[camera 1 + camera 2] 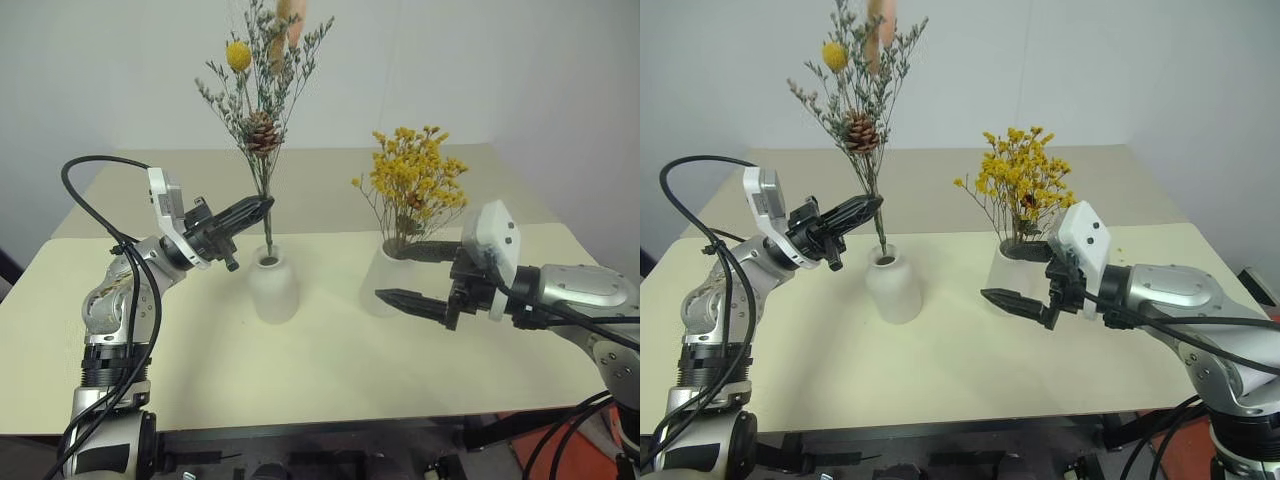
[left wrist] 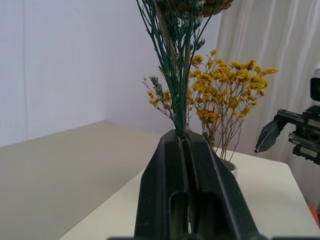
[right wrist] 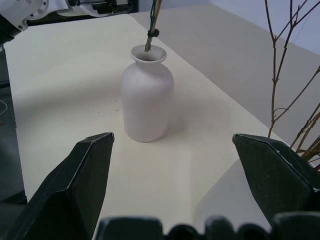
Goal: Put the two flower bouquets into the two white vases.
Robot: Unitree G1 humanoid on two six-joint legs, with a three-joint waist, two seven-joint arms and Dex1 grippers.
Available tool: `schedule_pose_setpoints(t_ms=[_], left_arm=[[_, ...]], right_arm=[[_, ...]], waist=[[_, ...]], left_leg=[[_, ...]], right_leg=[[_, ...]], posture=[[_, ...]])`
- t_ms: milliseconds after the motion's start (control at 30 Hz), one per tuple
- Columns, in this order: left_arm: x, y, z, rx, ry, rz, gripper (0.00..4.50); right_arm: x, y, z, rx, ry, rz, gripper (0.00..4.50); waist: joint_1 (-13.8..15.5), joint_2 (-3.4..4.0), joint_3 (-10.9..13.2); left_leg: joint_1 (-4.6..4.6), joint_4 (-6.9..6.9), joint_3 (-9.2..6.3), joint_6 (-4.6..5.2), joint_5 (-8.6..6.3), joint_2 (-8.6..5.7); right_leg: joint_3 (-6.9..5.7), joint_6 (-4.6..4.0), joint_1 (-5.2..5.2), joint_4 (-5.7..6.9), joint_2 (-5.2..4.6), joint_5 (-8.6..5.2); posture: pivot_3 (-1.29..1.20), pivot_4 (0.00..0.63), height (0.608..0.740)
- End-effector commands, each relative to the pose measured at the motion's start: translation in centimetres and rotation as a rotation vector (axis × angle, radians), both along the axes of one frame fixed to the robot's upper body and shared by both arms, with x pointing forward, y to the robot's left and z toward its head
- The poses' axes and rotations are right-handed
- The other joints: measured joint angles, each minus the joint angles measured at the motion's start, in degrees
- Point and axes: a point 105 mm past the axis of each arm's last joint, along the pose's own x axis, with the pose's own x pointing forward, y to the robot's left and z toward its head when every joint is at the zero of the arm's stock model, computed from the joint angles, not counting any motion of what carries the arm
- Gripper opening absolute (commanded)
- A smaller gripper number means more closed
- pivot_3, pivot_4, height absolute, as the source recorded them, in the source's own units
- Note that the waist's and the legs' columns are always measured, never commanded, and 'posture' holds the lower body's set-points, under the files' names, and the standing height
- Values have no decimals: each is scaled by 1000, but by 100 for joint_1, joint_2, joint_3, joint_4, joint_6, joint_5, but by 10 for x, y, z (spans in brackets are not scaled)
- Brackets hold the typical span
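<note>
Cream tabletop [image 1: 330, 380]: your left hand [image 1: 262, 207], clamped on the mixed sprig bunch [image 1: 262, 130], has stem tips seemingly inside the bottle vase [image 1: 272, 287] directly beneath; lower, then release. Right hand [image 1: 410, 274] gapes empty beside the cylinder vase [image 1: 378, 285], yellow bouquet [image 1: 415, 185] in.

arms: silver-grey metal, jointed | wrists: white camera boxes | left gripper [image 1: 262, 207]: two black fingers | right gripper [image 1: 400, 272]: two black fingers, ribbed | cables: black, looped along left arm

1. Bare table [image 1: 330, 370] is left between the spread fingers of the right gripper [image 1: 418, 272] and the bottle vase [image 1: 273, 287] ahead.
2. Its far side is blocked by the cylinder vase [image 1: 381, 282] with yellow stems.
3. The bottle mouth is found just below the left gripper [image 1: 262, 207].
</note>
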Motion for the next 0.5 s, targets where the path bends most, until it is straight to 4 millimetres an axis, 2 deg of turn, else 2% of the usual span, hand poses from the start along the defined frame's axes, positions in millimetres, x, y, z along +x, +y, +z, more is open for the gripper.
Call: schedule_pose_setpoints(t_ms=[33, 467, 500], left_arm=[[-6, 1, 3, 12, -32, 11, 58], [-10, 6, -10, 24, 10, 56, 58], [-10, 6, -10, 17, 10, 63, 261]], right_arm=[[-5, -2, 9, -3, -44, -6, 4500], [-5, -1, 9, -5, -42, 0, 4500], [-6, -1, 10, -5, -43, 2, 4500]], waist=[[-10, 0, 0], [-2, 0, 0], [0, 0, 0]], left_leg=[[0, 0, 0, 0, 0, 1], [4, 0, 1, 0, 0, 4], [4, 0, 1, 0, 0, 4]], right_leg=[[0, 0, 0, 0, 0, 0], [0, 0, 1, 3, 3, 0], [0, 0, 1, 3, 3, 0]], posture=[[0, 150, 740], [0, 150, 740], [0, 150, 740]])
